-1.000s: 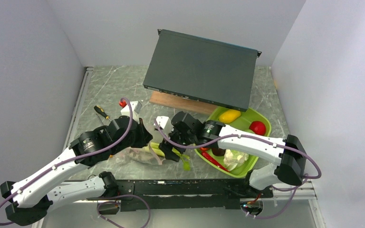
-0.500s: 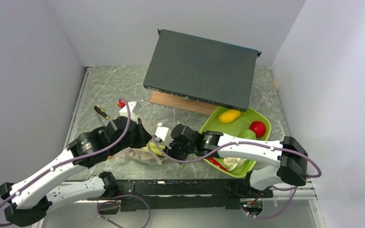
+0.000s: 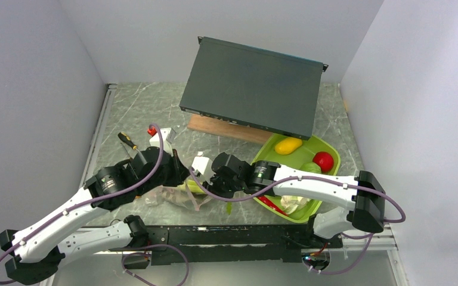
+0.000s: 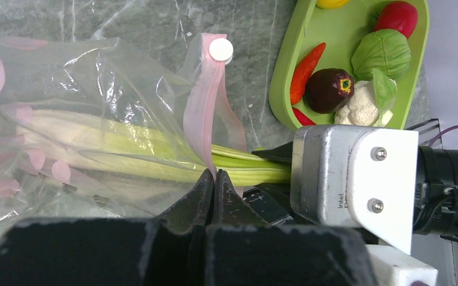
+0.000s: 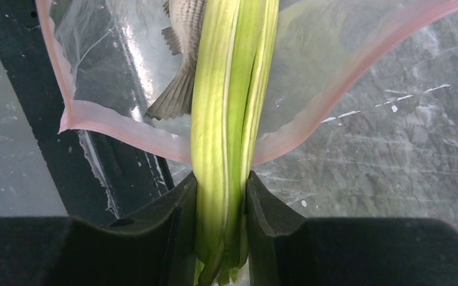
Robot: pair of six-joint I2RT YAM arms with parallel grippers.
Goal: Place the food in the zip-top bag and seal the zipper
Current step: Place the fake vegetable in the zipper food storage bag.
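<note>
Stalks [image 5: 229,107], pale green, run through the mouth of the zip-top bag [image 4: 89,89], their long lower part inside the clear plastic and their leafy end outside it, clamped between the two fingers of your right gripper [image 5: 222,202]. Your left gripper [image 4: 213,179] is pinched closed on the zipper [image 4: 206,113], the pink strip climbing from its fingertips to a round white tab [image 4: 220,49]. In the right wrist view the strip's two lips stand apart, one on either side of the stalks. A grey fish [image 5: 176,89] lies inside the bag beside the stalks, tail toward the opening. The bag itself lies crumpled on the marbled table [image 3: 137,107] between your two arms, close to the near edge. Just to the right of it sits the lime-green tray [image 4: 334,27], carrying a red chili [image 4: 305,62], a dark purple ball [image 4: 328,89], a white cauliflower [image 4: 358,108], a green cabbage [image 4: 381,53], a red tomato [image 4: 396,18] and, at the far end, a yellow fruit [image 3: 288,145]. The tomato and cabbage sit side by side. Behind the tray a dark flat case [image 3: 253,83] rests over a wooden block [image 3: 214,127]. A yellow-handled screwdriver [image 3: 127,141] lies on the table beyond your left arm, well apart from the bag.
</note>
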